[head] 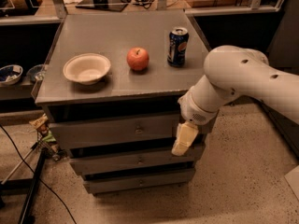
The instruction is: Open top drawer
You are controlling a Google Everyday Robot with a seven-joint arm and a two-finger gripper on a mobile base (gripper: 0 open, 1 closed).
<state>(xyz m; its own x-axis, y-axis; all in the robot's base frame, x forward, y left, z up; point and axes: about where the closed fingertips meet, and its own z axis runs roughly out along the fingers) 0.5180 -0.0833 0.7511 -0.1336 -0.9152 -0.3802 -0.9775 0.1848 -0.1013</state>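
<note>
The top drawer (107, 130) is a wide grey flat front under the cabinet top, with a small round metal knob (138, 130) at its centre. It looks closed or nearly so. Two shorter grey drawers sit below it. My gripper (183, 140) hangs from the white arm (238, 80) in front of the right end of the top drawer, to the right of the knob and apart from it. Its cream fingers point down.
On the grey cabinet top (117, 85) stand a white bowl (87, 68), a red apple (138, 59) and a blue soda can (177, 46). Cables and a black stand (32, 190) lie on the floor at the left. Bowls (9, 73) sit on a low shelf at far left.
</note>
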